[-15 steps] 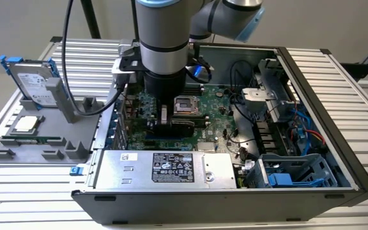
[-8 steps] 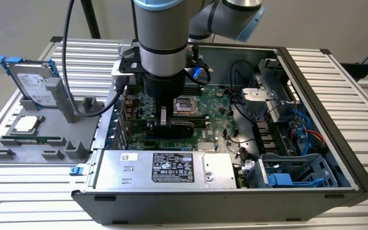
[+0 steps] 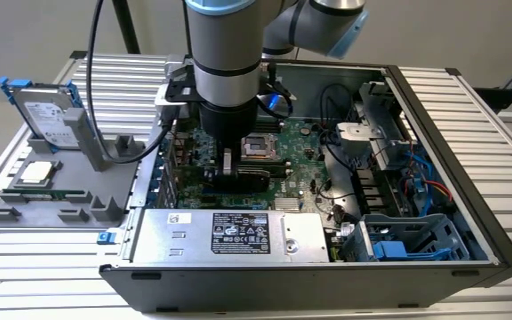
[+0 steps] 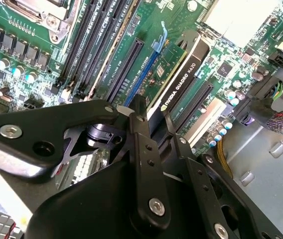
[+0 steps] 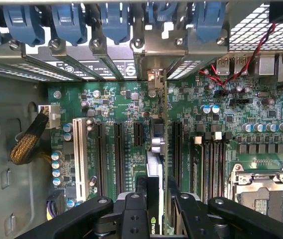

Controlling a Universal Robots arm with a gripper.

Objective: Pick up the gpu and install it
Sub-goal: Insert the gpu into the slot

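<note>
Second wrist view: jaws grip the gpu [image 4: 181, 74] upright over the motherboard [image 4: 131, 30].

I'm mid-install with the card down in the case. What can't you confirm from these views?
- Whether the green, black-cooler gpu has its edge seated in the slot: the gripper linkage hides it in both wrist views.
- Its silver end bracket against the rear panel: too small, first wrist view.
- The contact itself: the arm blocks it, exterior view.
</note>
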